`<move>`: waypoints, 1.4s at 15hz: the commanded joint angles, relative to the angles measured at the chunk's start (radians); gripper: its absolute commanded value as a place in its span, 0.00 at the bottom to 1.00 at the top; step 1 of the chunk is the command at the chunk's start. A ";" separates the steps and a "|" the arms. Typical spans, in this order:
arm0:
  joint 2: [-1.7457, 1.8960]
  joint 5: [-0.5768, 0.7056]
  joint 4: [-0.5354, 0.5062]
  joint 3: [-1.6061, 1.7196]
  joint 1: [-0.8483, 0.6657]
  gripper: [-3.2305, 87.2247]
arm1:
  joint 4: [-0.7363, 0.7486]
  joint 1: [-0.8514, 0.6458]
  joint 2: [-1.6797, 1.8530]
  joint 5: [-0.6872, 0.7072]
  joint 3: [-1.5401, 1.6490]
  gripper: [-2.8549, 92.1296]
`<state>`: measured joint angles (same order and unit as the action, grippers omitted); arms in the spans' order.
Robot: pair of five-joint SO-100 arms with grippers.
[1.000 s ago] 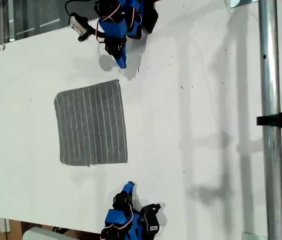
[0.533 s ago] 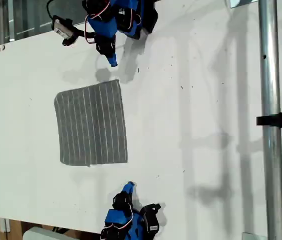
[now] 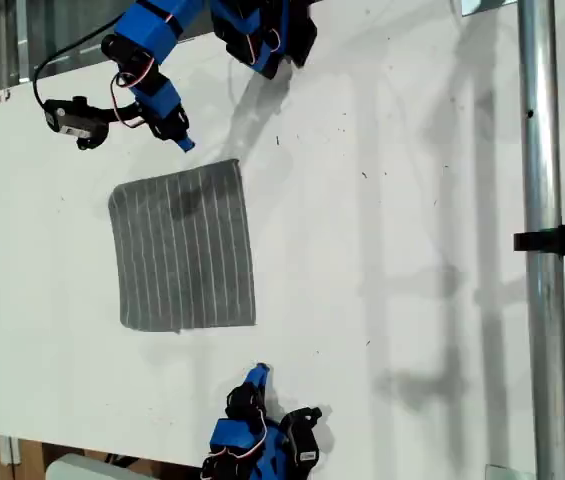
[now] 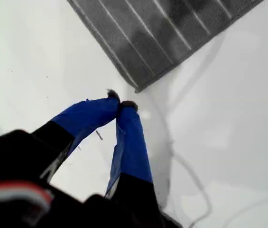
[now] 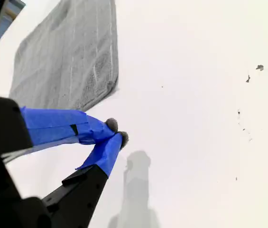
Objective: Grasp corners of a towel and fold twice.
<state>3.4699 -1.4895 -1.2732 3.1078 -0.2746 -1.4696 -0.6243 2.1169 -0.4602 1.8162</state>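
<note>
In the exterior view, the towel [image 3: 183, 247] lies flat on the white table [image 3: 392, 200], between both arms. First wrist view: first gripper [image 4: 120, 101] pinched closed, empty, near a towel corner [image 4: 137, 88]. Second wrist view: second gripper [image 5: 116, 131] closed, empty, beside the towel.

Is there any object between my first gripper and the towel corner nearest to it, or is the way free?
Nothing visible stands in the way. My first gripper, jaws closed, hangs just off a corner of the towel, with only bare white table between them.
</note>
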 commanded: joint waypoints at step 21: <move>0.005 0.032 0.000 0.012 0.002 0.00 | 0.488 -0.069 -0.640 0.241 0.121 0.37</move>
<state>3.4699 -1.4588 -1.2732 3.1078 -0.2746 -1.0017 -0.6750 1.4926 -0.2332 1.9896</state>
